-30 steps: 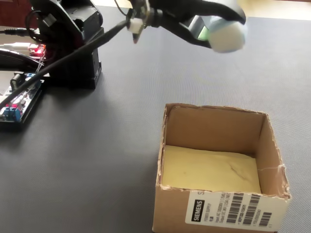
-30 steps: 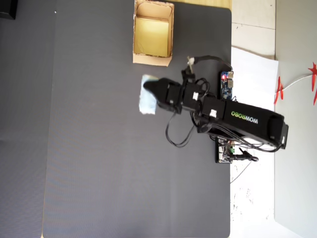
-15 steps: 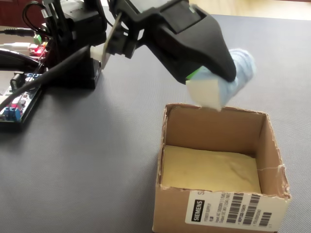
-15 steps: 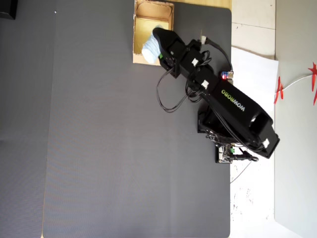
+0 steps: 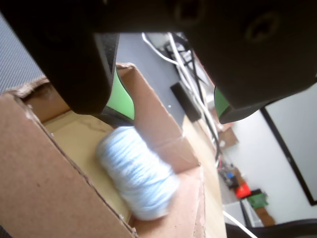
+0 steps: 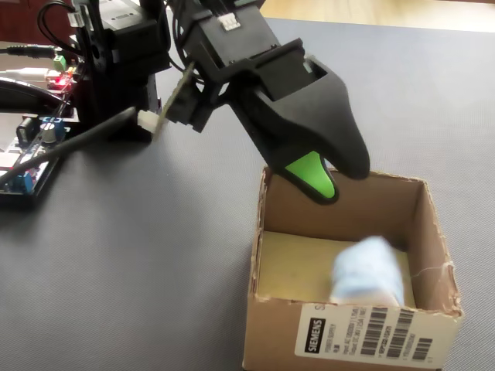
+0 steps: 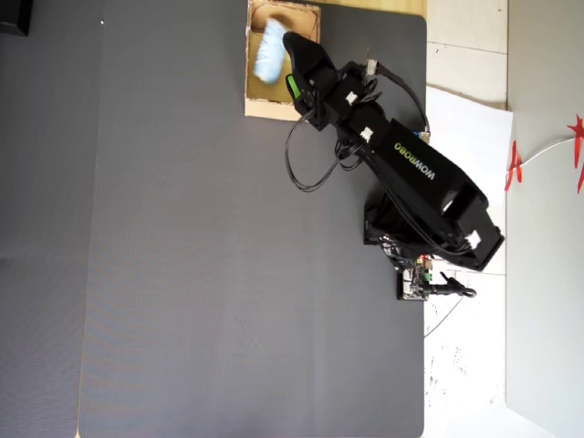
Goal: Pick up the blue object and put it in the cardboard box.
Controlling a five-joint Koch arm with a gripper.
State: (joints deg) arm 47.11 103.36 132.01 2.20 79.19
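Your hand hangs open over the cardboard box, and the blue object is down inside it!

Your arm reaches out long and low over the box's rim, black jaws spread wide with green pads showing, gripping nothing. The soft, ribbed, pale blue bundle, blurred, sits on the box's yellowish floor beneath the hand. The tan box has rough-cut edges and stands on the dark grey tabletop.

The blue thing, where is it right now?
The blue object is inside the cardboard box, below the open end effector, toward the right side in the fixed view.
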